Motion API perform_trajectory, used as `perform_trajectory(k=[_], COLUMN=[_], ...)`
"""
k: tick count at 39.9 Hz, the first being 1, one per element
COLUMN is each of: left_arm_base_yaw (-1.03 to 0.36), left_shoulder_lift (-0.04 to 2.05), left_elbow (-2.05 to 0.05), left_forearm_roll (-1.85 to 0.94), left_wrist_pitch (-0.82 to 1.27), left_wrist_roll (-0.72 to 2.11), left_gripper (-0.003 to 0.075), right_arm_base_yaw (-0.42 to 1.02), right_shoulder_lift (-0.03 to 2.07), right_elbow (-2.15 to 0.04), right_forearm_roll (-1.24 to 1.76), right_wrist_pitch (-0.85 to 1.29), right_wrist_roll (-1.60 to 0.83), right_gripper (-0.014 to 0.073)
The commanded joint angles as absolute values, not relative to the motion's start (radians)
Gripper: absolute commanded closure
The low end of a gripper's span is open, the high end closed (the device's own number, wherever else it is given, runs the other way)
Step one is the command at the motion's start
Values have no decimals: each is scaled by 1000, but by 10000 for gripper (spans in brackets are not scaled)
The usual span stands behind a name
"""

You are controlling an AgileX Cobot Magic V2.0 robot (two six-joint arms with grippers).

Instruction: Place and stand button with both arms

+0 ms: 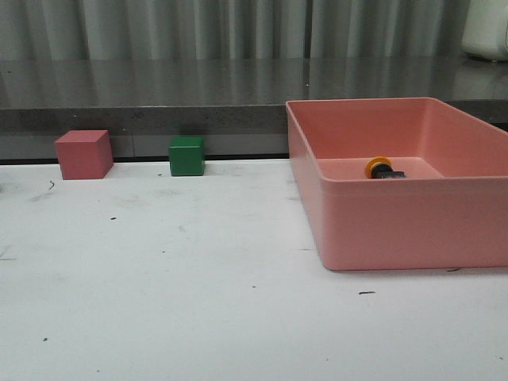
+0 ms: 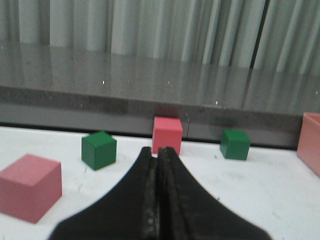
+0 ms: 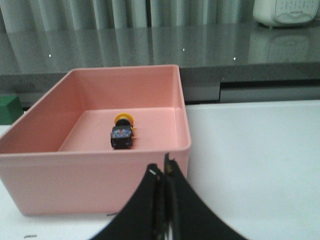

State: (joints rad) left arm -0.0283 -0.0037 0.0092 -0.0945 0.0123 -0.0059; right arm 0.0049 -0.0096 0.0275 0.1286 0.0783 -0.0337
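Button [image 3: 123,131] lies on its side inside the pink bin [image 3: 95,182], ahead of the right fingers [image 3: 163,172], which like the left fingers [image 2: 157,156] are pressed closed and empty, so open them wide, clear the near wall, then descend

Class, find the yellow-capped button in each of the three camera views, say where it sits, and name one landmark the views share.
Front view: the button lies on its side inside the pink bin, at the right, near the back wall.
Left wrist view: the button is not in it; only a pink edge, probably the bin's corner, shows.
Right wrist view: the button lies mid-floor of the bin.
Shared landmark: the pink bin.
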Motion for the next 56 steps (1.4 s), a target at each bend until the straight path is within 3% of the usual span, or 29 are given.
perform_trajectory(k=[1, 8, 16, 28, 32, 35, 38, 41, 46, 49, 51, 56], left_arm_base_yaw=[-26, -28, -28, -28, -28, -28, -28, -28, -28, -28, -28, -28], left_shoulder_lift=[-26, 5, 187, 391, 391, 391, 391, 391, 391, 391, 391, 391], left_elbow=[13, -169, -368, -453, -453, -453, -453, -453, -453, -453, -453, -453], left_forearm_roll=[-105, -99, -38, -38, -38, -38, -38, -38, -38, -38, -38, -38], left_wrist_pitch=[-226, -170, 68, 126, 113, 104, 96, 96, 96, 96, 95, 83], left_wrist_roll=[-13, -13, -13, -13, -13, -13, -13, -13, -13, -13, -13, -13], left_gripper=[740, 740, 740, 740, 739, 729, 659, 516, 186, 60, 32, 53], right_arm_base_yaw=[0, 0, 0, 0, 0, 0, 0, 0, 0, 0, 0, 0], right_shoulder_lift=[-28, 7, 260, 531, 537, 537, 537, 537, 537, 547, 570, 703], right_elbow=[-14, -242, -482, -606, -606, -606, -606, -606, -606, -606, -608, -646], right_forearm_roll=[129, 129, 129, 129, 129, 129, 129, 129, 129, 129, 129, 129], right_wrist_pitch=[-60, 142, 371, 381, 382, 379, 379, 378, 375, 349, 322, 250], right_wrist_roll=[-44, -44, -44, -44, -44, -44, -44, -44, -44, -44, -44, -44], right_gripper=[656, 655, 655, 649, 566, 417, 230, 81, -10, -8, -8, -8])
